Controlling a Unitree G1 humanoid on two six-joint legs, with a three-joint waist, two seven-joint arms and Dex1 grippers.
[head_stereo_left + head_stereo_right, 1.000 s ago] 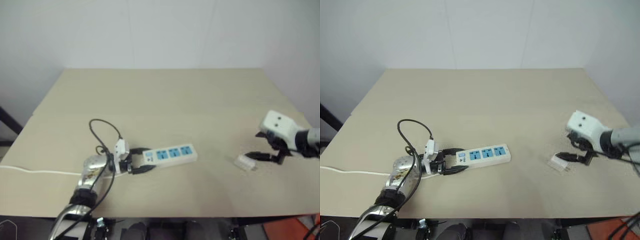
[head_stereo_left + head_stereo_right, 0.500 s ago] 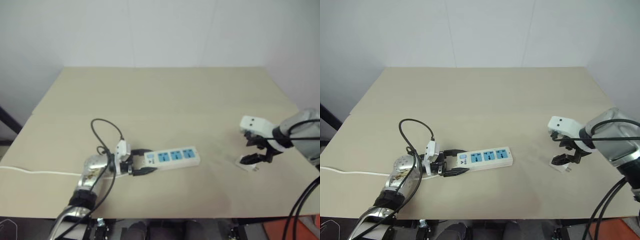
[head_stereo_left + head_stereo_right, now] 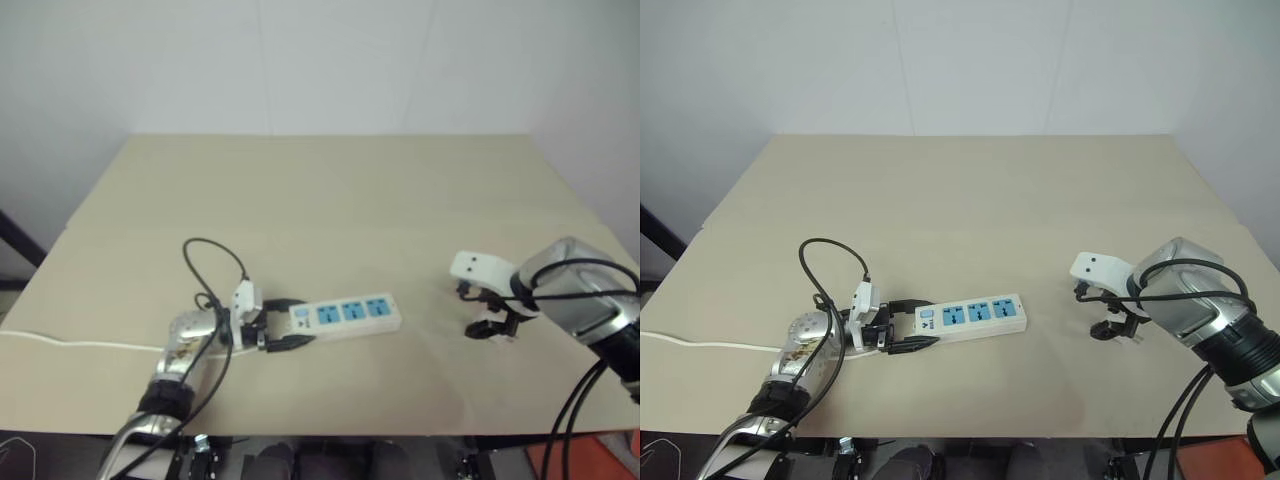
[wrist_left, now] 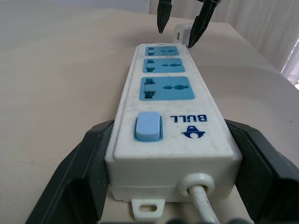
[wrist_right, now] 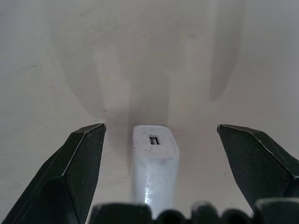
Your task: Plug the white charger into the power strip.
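Matte beige table (image 3: 330,190) – boxy white charger (image 5: 155,163) btwn open right hand (image 5: 161,172) fingers.

One power strip (image 3: 345,313) — one white charger (image 5: 155,163)

Left arm reaches in from the table's (image 3: 330,190) near-left corner, forearm low over the surface, wrist bent so the left gripper (image 3: 283,337) points level toward the right side. Its two black fingers (image 4: 79,172) lie flat, one on each side of the power strip's (image 3: 345,312) switch end, pressed against its sides. Right arm comes in from the near-right edge, wrist pitched steeply down. Right gripper (image 3: 1110,322) hangs just over the table with fingers (image 5: 77,163) spread wide, straddling the white charger (image 5: 155,161) without touching it.
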